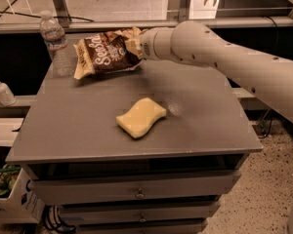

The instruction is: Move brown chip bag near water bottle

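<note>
The brown chip bag (105, 53) with white "Sea Salt" lettering is held just above the back left of the grey table (78, 126). My gripper (135, 46) is at the bag's right end, shut on its tan edge, with the white arm reaching in from the right. The water bottle (56, 44), clear with a white cap and blue label, stands upright at the table's back left corner, just left of the bag with a small gap.
A yellow wavy sponge (140, 117) lies near the table's middle. A small white pump dispenser bottle (1, 89) stands on a ledge left of the table. Drawers (136, 191) are below the tabletop. A box (5, 196) sits on the floor at lower left.
</note>
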`<state>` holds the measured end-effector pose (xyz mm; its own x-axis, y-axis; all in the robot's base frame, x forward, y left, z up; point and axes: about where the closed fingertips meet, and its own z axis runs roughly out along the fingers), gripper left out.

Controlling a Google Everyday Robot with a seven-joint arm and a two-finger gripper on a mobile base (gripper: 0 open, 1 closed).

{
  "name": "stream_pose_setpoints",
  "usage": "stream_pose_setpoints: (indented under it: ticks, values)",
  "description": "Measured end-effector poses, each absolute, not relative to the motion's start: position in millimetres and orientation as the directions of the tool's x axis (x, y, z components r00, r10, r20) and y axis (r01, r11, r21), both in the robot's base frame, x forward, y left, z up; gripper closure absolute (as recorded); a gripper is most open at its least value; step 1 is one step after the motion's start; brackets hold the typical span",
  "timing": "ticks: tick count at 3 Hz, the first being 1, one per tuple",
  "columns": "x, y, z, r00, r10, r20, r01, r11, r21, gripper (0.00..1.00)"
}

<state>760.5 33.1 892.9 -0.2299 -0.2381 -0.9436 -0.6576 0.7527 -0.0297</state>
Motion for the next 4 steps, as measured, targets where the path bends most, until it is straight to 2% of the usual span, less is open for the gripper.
stream_pose_setpoints:
  ticks: [1,2,4]
  values:
    - [759,37,887,-0.241,-0.246,-0.939,-0.660,0.751,-0.027,1.00]
    - [757,40,880,-0.259,-0.255,-0.932,-0.664,0.747,-0.020,0.82]
    - [757,36,872,-0.285,-0.277,-0.918,-0.666,0.746,-0.018,0.35]
